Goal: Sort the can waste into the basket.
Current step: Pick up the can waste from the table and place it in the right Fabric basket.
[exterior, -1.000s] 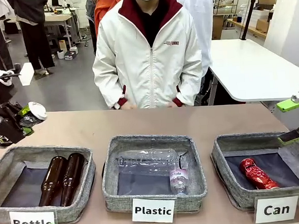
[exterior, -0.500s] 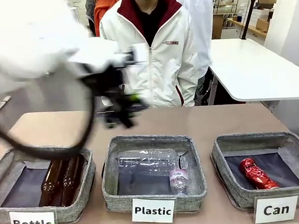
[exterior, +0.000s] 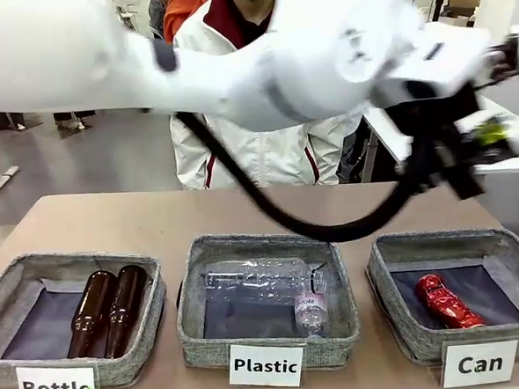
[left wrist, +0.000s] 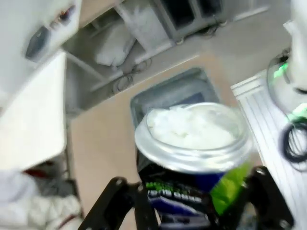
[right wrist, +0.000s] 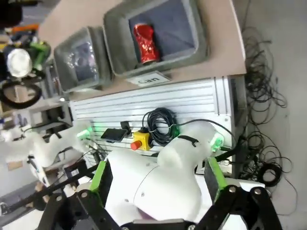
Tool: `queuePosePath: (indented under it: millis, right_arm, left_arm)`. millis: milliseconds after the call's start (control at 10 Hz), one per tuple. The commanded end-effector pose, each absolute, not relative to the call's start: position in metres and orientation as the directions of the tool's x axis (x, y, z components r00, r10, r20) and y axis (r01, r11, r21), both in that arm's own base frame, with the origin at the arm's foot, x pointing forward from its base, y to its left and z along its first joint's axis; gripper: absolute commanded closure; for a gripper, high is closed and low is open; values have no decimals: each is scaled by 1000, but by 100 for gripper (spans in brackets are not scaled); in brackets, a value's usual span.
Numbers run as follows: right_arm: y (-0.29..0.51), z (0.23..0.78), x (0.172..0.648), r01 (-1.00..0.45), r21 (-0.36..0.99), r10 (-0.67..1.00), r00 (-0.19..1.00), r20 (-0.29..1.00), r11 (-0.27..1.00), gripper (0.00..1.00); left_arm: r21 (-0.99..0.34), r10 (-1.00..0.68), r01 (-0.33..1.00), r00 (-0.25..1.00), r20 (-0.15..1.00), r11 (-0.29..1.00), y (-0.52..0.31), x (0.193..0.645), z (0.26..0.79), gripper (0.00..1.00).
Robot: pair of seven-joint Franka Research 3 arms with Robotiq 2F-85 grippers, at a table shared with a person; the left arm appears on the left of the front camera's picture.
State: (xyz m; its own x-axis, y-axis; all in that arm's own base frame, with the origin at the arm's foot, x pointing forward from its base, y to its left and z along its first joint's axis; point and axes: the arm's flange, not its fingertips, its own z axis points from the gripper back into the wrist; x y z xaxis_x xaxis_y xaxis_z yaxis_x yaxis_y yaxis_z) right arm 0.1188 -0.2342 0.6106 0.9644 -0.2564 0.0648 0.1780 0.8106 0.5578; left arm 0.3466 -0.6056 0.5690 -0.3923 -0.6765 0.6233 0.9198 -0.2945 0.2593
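Observation:
My left gripper (exterior: 490,141) hangs above the far right of the table, over the grey basket (exterior: 439,241) carded "Can" (exterior: 480,363). It is shut on a dark can (left wrist: 192,158) with blue and green print and a silver top. The basket (left wrist: 144,98) lies below the can in the left wrist view. A dented red can (exterior: 447,302) lies inside the basket. From high up, the right wrist view looks down on the basket (right wrist: 192,45), the red can (right wrist: 145,43) and the held can (right wrist: 20,61). My right gripper (right wrist: 156,191) is open and holds nothing.
A "Bottle" basket (exterior: 10,289) holds two brown bottles (exterior: 108,309). A "Plastic" basket (exterior: 190,278) holds clear bottles (exterior: 265,282). A person in a white jacket (exterior: 266,150) stands at the far edge. My left arm and its black cable (exterior: 269,211) span the table's middle.
My left arm has swung from the far left across the table to above the Can basket. The right gripper has left the front view's right edge.

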Motion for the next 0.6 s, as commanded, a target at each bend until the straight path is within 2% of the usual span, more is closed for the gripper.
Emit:
queuePosePath:
  millis: [0, 200, 500]
  right_arm:
    - [-219, 617, 111, 151, 587, -231, 971, 64, 795, 0]
    - [-219, 617, 111, 151, 587, -231, 971, 64, 795, 0]
    - [-219, 617, 111, 151, 587, -231, 971, 64, 795, 0]
  left_arm:
    - [227, -656, 901, -426, 623, -369, -672, 348, 560, 100]
    - [141, -701, 903, -406, 586, -405, -694, 347, 525, 100]
    - [160, -750, 901, -425, 508, -402, -706, 334, 504, 100]
